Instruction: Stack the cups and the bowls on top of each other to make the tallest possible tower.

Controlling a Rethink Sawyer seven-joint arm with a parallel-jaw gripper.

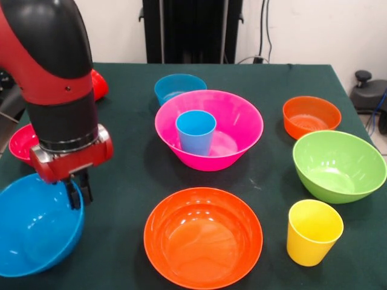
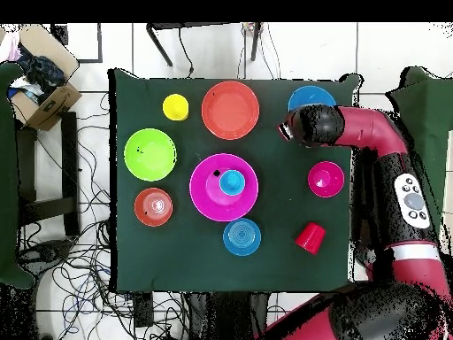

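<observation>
The large pink bowl (image 1: 242,124) (image 2: 205,197) stands mid-table with the light blue cup (image 1: 195,132) (image 2: 232,182) upright inside it. My gripper (image 1: 79,194) is at the right rim of the large blue bowl (image 1: 33,229) (image 2: 311,95), its fingers (image 1: 74,194) close together on that rim. The bowl rests on the table. The arm hides the gripper in the overhead view. The large orange bowl (image 1: 203,237) (image 2: 230,110), large green bowl (image 1: 338,164) (image 2: 149,154) and yellow cup (image 1: 313,232) (image 2: 175,107) stand apart.
A small blue bowl (image 1: 179,87) (image 2: 241,236) sits behind the pink bowl. A small orange bowl (image 1: 311,116) (image 2: 153,206) is at the right. A small red bowl (image 1: 23,142) (image 2: 326,179) and the red cup (image 1: 99,84) (image 2: 310,237) lie behind my arm.
</observation>
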